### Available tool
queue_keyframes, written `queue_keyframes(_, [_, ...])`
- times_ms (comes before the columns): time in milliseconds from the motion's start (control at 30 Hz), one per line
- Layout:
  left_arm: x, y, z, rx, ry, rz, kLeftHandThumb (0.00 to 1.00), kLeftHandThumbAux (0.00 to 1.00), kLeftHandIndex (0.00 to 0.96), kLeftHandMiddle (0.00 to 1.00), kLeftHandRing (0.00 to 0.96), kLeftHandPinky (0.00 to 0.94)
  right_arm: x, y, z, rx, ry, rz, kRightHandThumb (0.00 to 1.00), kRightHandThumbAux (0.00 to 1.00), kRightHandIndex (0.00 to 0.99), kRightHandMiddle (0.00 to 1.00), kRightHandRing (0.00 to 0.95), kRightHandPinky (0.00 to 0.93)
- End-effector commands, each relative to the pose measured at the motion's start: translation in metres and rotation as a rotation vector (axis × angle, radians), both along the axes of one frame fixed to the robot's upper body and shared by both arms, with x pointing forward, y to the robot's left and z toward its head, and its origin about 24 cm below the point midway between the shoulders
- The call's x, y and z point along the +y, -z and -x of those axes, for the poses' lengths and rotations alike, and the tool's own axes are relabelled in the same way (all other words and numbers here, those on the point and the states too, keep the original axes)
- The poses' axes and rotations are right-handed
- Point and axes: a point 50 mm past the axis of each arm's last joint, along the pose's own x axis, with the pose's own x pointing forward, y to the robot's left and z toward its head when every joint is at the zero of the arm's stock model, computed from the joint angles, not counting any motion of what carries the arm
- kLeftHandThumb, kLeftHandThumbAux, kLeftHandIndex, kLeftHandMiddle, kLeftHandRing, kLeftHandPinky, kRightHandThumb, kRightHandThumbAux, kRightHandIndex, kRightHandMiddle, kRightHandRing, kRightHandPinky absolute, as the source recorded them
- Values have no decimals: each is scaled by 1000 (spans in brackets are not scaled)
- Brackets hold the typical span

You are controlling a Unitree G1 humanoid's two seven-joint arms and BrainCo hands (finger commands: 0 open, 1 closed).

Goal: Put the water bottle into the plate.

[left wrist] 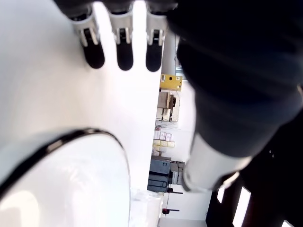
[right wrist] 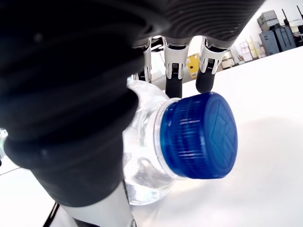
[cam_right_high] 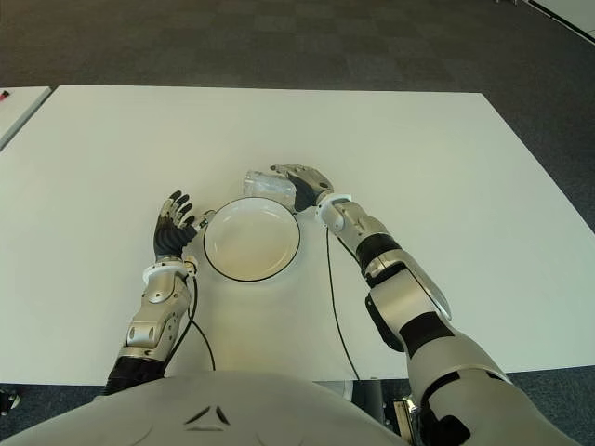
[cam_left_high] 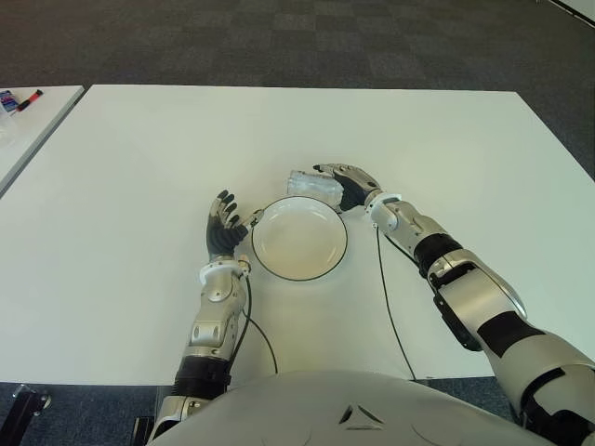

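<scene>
Fingers of the right hand (cam_left_high: 346,186) are still open at the lying bottle (cam_left_high: 311,184); they should close before lifting over the plate (cam_left_high: 299,239). The left hand (cam_left_high: 223,228), spread and empty, shows beside the plate's left rim.

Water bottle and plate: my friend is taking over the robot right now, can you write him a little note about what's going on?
Right hand: still open at the water bottle, which lies on its side on the table just beyond the plate's far rim; the blue cap shows in the right wrist view.
Left hand: open, holding nothing, beside the plate's left edge.
Plate: nothing in it.
Done: the right hand is at the bottle.
Left: grasp the bottle, lift it, bring it over the plate and set it down inside.
</scene>
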Motion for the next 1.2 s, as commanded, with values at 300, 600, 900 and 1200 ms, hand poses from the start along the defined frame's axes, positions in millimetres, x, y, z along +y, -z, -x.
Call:
queue_keyframes(300, [-22, 2, -1, 2, -6, 76, 35, 903, 130, 149, 134, 164, 11, -4, -3, -75, -35, 40, 0, 984, 82, 131, 123, 151])
queue_keyframes(600, [-24, 2, -1, 8, -12, 84, 31, 901, 130, 149, 133, 160, 24, -5, 1, -59, -81, -14, 0, 957, 71, 110, 120, 146])
queue_keyframes(900, [-22, 3, 0, 13, -11, 85, 30, 896, 125, 136, 123, 157, 31, -8, 3, -41, -99, -77, 0, 988, 101, 117, 123, 127])
queue_keyframes(1200, [-23, 2, 0, 9, -19, 89, 34, 904, 132, 155, 138, 164, 42, -11, 4, -95, -124, -82, 111, 998, 116, 142, 382, 510])
